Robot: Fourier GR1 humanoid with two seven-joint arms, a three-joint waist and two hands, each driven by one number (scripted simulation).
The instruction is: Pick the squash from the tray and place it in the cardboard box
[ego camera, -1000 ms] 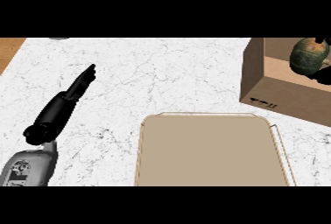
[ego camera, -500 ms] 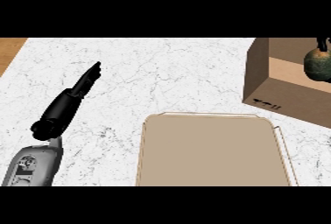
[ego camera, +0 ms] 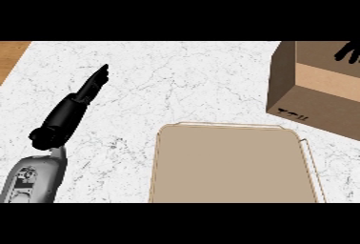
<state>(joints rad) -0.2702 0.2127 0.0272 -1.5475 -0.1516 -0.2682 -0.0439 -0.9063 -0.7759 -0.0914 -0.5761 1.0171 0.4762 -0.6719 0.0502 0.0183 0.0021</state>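
Observation:
The beige tray (ego camera: 232,167) lies at the lower middle of the marble counter with nothing on it. The brown cardboard box (ego camera: 313,90) stands open at the right edge. Only the dark fingers of my right hand (ego camera: 348,51) show, spread over the box's opening at the view's top right corner. No squash shows anywhere; the box's inside is mostly cut off by the edge. My left hand (ego camera: 70,112) rests on the counter at the left, fingers straight and pointing up and to the right, holding nothing.
A strip of wooden surface (ego camera: 10,55) shows at the counter's top left corner. White marble counter (ego camera: 190,81) stretches between my left hand, the tray and the box.
My right hand, which held the squash over the box, has moved up and right, almost out of view; the squash no longer shows. The left hand barely shifted.

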